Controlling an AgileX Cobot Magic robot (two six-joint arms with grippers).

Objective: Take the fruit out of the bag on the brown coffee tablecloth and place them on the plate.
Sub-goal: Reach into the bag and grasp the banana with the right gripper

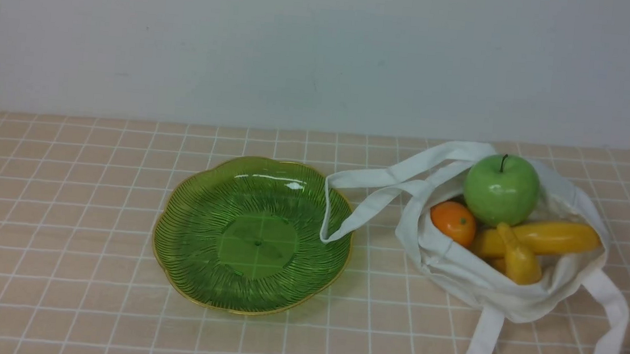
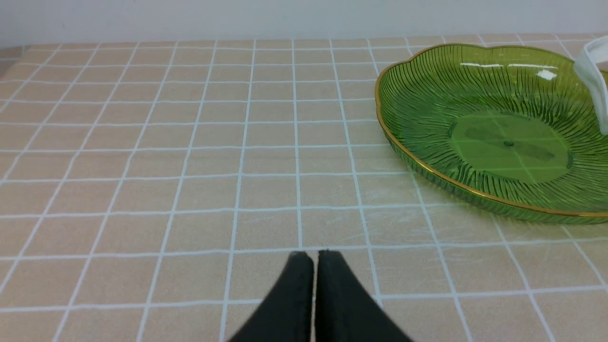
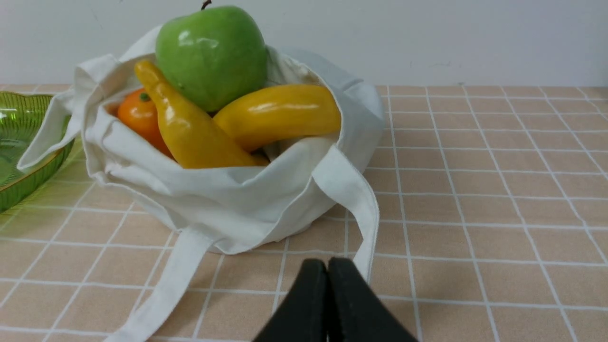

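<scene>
A white cloth bag (image 1: pixel 454 275) slumps open at the right of the brown coffee tablecloth (image 1: pixel 61 206), all the fruit inside; the apple (image 1: pixel 501 189) sits on top at the far side, the orange (image 1: pixel 453 222) to its left, two bananas (image 1: pixel 543 237) nearer; the plate (image 1: pixel 187 268) waits fruitless to the left, one strap (image 1: pixel 363 210) draped over its rim; left gripper (image 2: pixel 314 260) and right gripper (image 3: pixel 327 267) are pressed together, holding nothing; the fruit looks hard, light and slippery; the exposed apple's widest girth seems the surest hold; the soft bag may drag.
</scene>
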